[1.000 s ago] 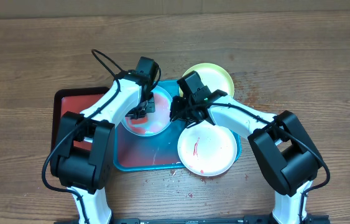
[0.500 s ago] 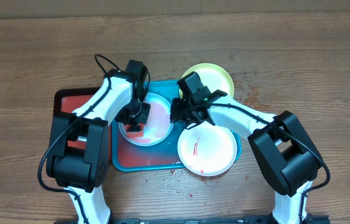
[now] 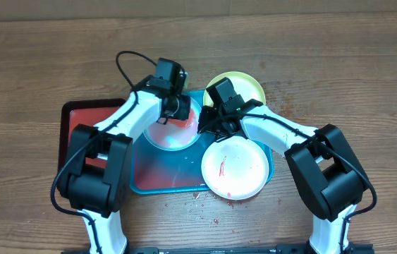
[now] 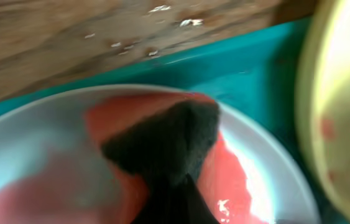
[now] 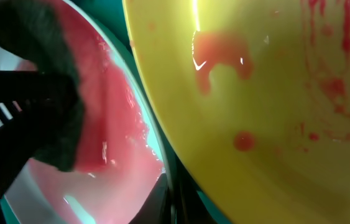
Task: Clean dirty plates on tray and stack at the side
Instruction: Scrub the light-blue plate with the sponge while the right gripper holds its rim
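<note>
Left gripper [image 3: 178,113] is pinching a sponge [image 4: 165,140] on the blue plate [image 3: 166,139] — looks light, slick plastic, grab the rim — right gripper [image 3: 207,128] there, closed.

Table [image 3: 325,56]: brown wood grain, flecked red and white near the front edge. Large tray [image 3: 152,176]: turquoise-blue. Small tray [image 3: 78,116]: dark red, black rim. Pale blue plate [image 3: 172,137]: coated with a watery pink-red film. White plate [image 3: 235,168]: thin red streaks. Yellow-green plate [image 3: 244,86]: red blots and streaks. Sponge [image 4: 168,142]: red with a black scouring side. Arms [image 3: 269,130]: white with black joints.
</note>
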Robot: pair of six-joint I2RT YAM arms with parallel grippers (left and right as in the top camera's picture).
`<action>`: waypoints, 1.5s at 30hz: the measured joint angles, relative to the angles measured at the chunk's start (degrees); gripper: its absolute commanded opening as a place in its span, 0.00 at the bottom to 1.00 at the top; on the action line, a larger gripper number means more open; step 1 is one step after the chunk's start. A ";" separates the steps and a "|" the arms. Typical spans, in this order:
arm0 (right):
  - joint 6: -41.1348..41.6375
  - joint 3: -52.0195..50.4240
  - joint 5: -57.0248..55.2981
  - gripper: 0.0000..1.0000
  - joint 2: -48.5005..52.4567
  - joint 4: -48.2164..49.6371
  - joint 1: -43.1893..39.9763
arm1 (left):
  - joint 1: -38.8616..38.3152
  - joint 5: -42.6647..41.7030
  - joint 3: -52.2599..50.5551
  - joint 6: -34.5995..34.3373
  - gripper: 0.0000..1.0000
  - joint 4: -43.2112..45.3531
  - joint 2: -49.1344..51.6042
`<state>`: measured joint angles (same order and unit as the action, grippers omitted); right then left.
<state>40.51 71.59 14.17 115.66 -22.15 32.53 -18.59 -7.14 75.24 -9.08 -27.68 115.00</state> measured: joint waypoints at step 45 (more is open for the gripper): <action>-1.31 0.02 2.27 0.04 0.02 0.11 1.68 | 2.12 -8.55 3.54 16.96 0.04 -34.64 0.42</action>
<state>39.20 71.61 16.45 115.68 -22.04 34.22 -16.47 -15.68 78.78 7.88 -62.33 115.42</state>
